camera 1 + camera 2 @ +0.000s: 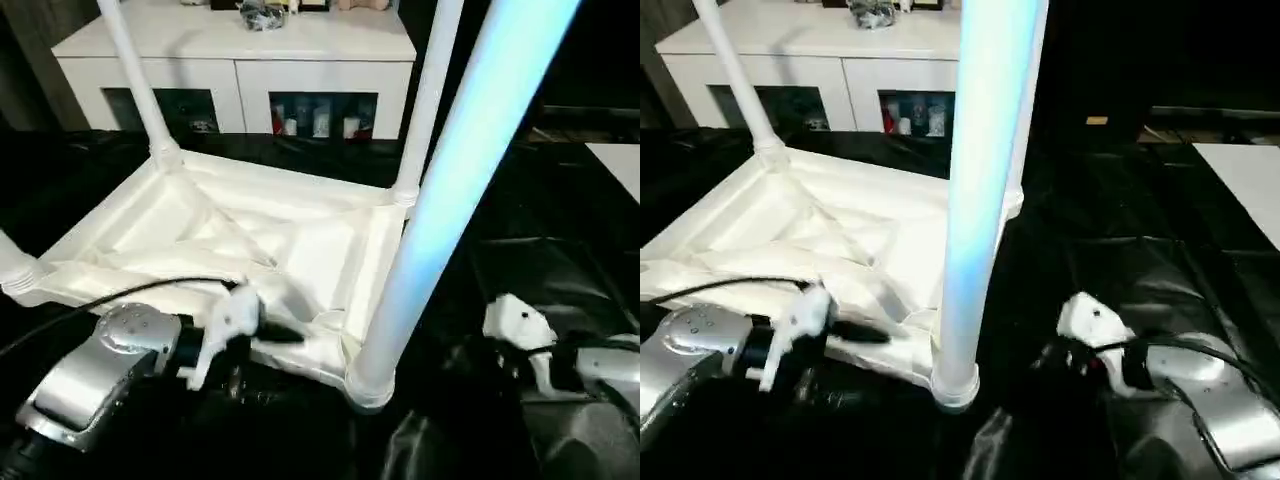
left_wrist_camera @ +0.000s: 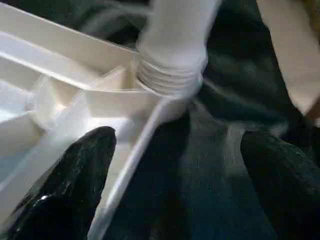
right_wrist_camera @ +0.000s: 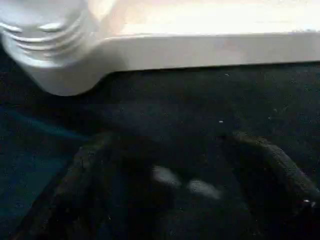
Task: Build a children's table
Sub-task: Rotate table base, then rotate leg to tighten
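On the black-draped surface, the upturned tabletop holds legs in its corner sockets.
The left gripper gapes wide astride the rim beside the near leg; the right gripper is spread, empty, near that socket.

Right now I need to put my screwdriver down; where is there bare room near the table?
The black cloth right of the tabletop, beyond the right gripper, lies bare. The near edge is crowded: left gripper, near leg and its socket.
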